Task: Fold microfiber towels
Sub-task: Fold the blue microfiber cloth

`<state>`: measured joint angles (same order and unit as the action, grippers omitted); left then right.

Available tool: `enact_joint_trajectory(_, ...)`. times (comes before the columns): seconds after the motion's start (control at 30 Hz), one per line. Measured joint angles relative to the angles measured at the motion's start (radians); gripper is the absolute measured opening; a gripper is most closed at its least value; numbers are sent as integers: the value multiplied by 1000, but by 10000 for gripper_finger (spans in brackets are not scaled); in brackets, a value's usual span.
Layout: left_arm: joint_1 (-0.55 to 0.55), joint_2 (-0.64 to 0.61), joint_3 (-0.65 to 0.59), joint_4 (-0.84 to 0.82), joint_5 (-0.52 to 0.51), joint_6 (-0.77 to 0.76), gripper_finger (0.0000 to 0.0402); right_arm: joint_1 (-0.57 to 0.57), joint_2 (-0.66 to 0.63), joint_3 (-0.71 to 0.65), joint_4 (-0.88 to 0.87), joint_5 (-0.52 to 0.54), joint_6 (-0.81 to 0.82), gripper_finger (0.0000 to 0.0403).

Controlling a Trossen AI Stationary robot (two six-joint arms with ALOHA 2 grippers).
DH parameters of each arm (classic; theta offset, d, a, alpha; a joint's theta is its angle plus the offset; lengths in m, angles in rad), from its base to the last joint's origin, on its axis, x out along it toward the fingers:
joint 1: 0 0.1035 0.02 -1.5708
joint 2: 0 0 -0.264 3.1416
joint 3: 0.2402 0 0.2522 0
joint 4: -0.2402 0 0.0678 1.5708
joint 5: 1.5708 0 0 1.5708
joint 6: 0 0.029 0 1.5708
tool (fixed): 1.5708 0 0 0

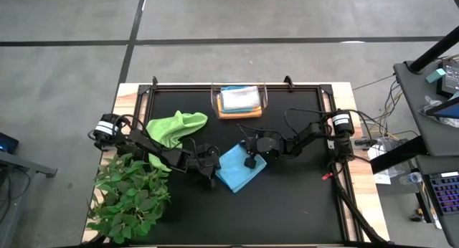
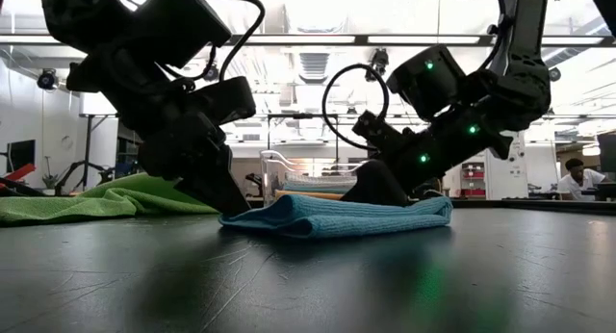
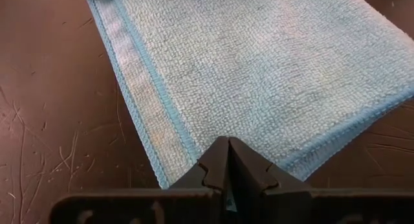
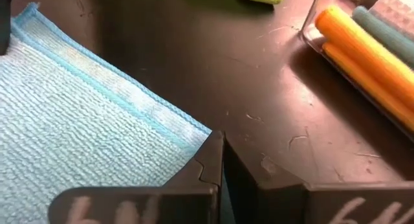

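A: Where is the light blue towel (image 1: 237, 170) found?

B: It is laid folded on the black counter (image 1: 287, 198), near the middle, between the two arms. In the low view it is seen as a low flat bundle (image 2: 337, 216) with a rounded fold at one side.

A: What is seen of the left claw (image 1: 209, 173)?

B: It is lowered at the edge of the light blue towel on the side of the plant (image 1: 130, 194). In the left wrist view the two fingers (image 3: 228, 166) are pressed together, tips meeting over the hem of the cloth (image 3: 259, 68). It cannot be told if cloth is pinched between them.

A: And the right claw (image 1: 249, 162)?

B: It is set down on the light blue towel, at the corner toward the bin. Its fingers (image 4: 217, 160) are also closed against each other, at the towel's corner (image 4: 77, 133). The corner is held between them.

A: Where are the other towels?

B: The lime green towel (image 1: 176, 127) is left crumpled on the counter, behind the left arm and near the plant. In the clear plastic bin (image 1: 239, 103) at the far edge of the counter, folded towels are stacked: a pale one on top, an orange one (image 4: 365, 46) at the bottom, and a teal one (image 4: 388, 31) between, as shown in the right wrist view.

A: Is anybody seen in the room?

B: A person (image 2: 577, 179) is seen far behind the counter, at the right side of the low view.
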<state>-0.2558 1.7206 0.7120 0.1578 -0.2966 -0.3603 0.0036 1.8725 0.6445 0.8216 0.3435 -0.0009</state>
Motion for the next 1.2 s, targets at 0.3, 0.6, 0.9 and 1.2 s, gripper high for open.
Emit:
enact_joint_trajectory(0.3, 0, -13, -1, -9, 11, 0, 0, 0, -47, -2, -31, 8, -13, 9)
enact_joint_trajectory(0.6, 0, -30, -4, -19, 13, 1, 0, 0, -185, -2, -190, -10, -9, 9)
enact_joint_trajectory(0.9, 0, -35, 14, -13, 13, 25, 0, 0, -348, -3, -371, -10, -24, 9)
enact_joint_trajectory(1.2, 0, -65, 38, -11, 13, 61, 0, 0, -489, -7, -521, -10, -105, 9)
